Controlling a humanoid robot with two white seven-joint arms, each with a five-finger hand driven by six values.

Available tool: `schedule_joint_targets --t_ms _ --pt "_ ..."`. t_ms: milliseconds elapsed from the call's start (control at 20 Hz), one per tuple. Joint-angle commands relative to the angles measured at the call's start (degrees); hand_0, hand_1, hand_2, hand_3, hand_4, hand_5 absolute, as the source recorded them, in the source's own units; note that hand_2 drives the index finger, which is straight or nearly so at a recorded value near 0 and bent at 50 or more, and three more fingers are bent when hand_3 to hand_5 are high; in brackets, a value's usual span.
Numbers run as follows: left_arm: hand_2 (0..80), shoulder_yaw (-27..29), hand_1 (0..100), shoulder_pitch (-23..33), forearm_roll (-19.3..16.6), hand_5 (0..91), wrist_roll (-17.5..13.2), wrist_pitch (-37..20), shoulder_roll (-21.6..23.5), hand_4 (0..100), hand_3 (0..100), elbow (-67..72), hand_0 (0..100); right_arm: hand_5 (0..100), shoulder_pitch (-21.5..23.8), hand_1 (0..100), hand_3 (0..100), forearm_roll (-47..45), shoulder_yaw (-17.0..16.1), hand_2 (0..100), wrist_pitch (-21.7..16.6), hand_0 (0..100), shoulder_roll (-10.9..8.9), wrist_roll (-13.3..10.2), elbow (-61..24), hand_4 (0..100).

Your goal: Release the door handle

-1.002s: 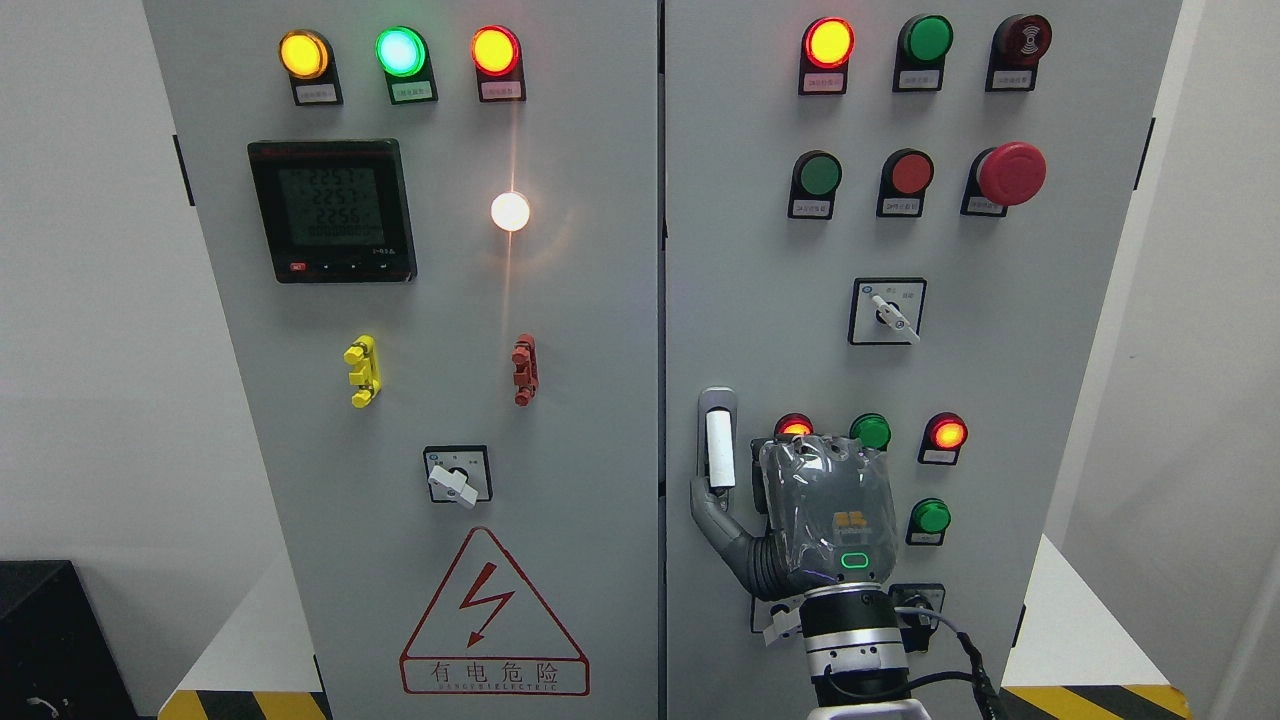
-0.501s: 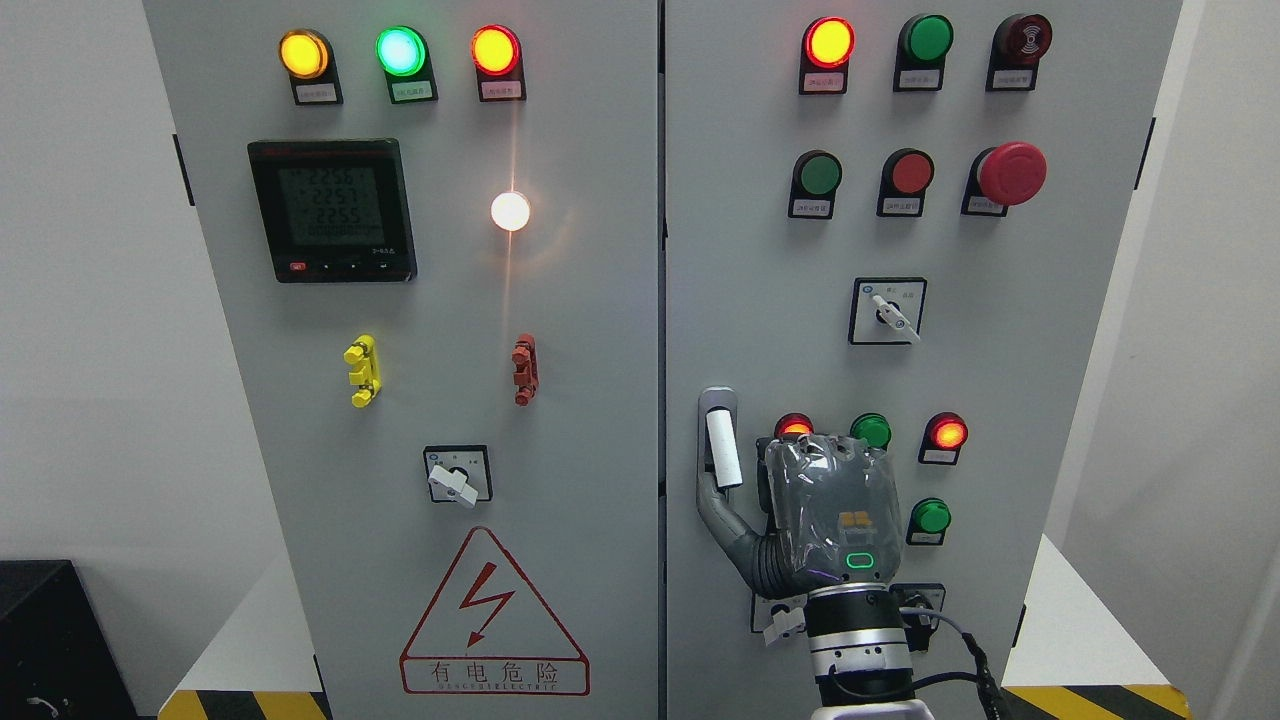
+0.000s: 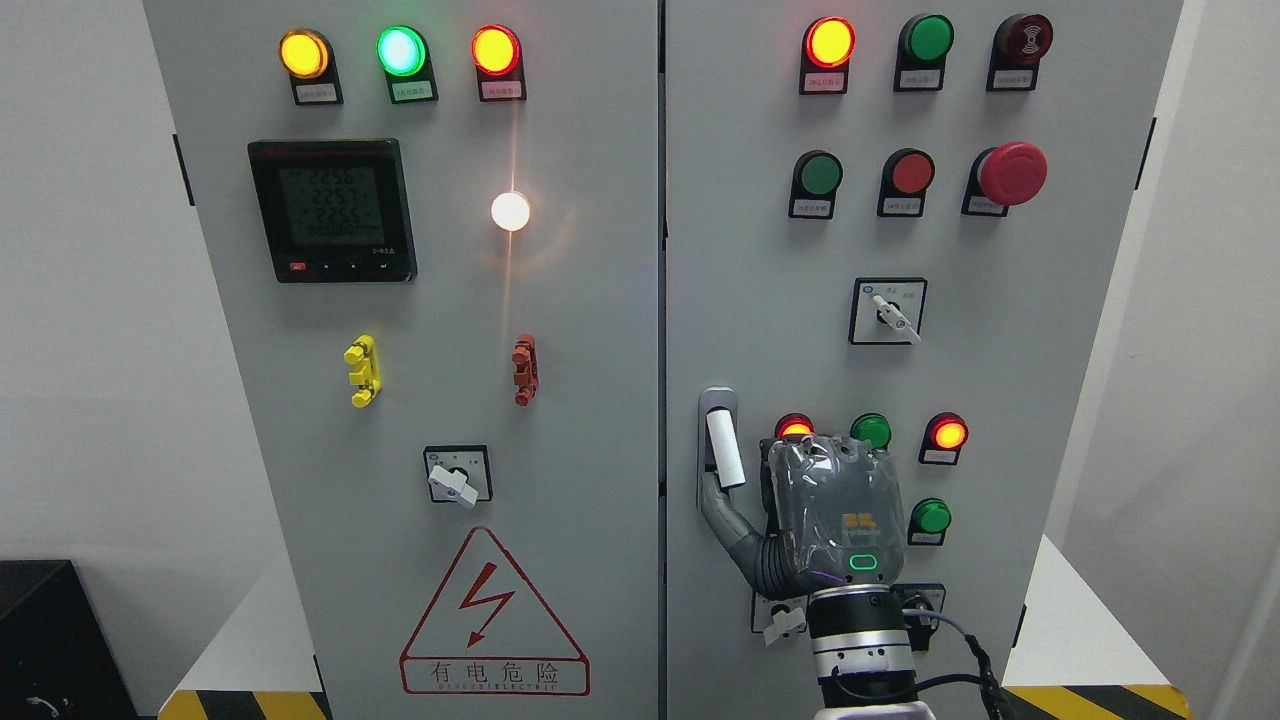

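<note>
Grey steel control cabinet (image 3: pixel 600 400), two doors, seam running vertically at centre.

Right robot hand (image 3: pixel 825 515), grey with a clear plastic cover, enters from 6 o'clock on the right door. Back of the hand faces the camera; a green ring light glows near the wrist. Its thumb (image 3: pixel 725 515) reaches out toward 10 o'clock and its tip sits at the lower end of the white cylindrical door handle (image 3: pixel 724 450), touching or very nearly so. The other fingers are hidden behind the hand's back, so whether they are curled or spread cannot be told; nothing is seen wrapped round the handle. Left robot hand is out of frame.

The handle stands tilted slightly, top toward 11 o'clock, in a grey recessed plate just right of the seam, at about 7 o'clock on the right door.

Containers: the cabinet is the only enclosure, and both doors look closed (contents not visible).

At 12 o'clock from the hand: a lit red round lamp (image 3: pixel 795 427), a green round button (image 3: pixel 871 431), a second lit red lamp (image 3: pixel 947 434). At 3 o'clock: another green button (image 3: pixel 931 516).

Left door: black digital meter (image 3: pixel 332 210) at 10 o'clock, red triangular warning sign (image 3: pixel 493 612) at 6 o'clock.
</note>
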Motion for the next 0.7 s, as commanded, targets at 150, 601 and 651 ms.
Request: schedule_joint_targets --t_ms 150,601,651 --pt "0.0 0.00 56 -1.50 -0.02 0.0 0.05 0.01 0.00 0 0 1.67 12 100 0.11 37 100 0.00 -0.46 92 0.04 46 0.01 -0.11 -0.45 100" --pt "0.0 0.00 56 -1.50 -0.02 0.0 0.05 0.01 0.00 0 0 1.67 12 100 0.11 38 100 0.00 -0.81 91 0.04 47 -0.08 -0.29 -0.54 100" --pt "0.0 0.00 56 -1.50 -0.02 0.0 0.05 0.01 0.00 0 0 1.67 12 100 0.11 39 100 0.00 -0.81 91 0.04 47 0.01 -0.29 -0.63 100"
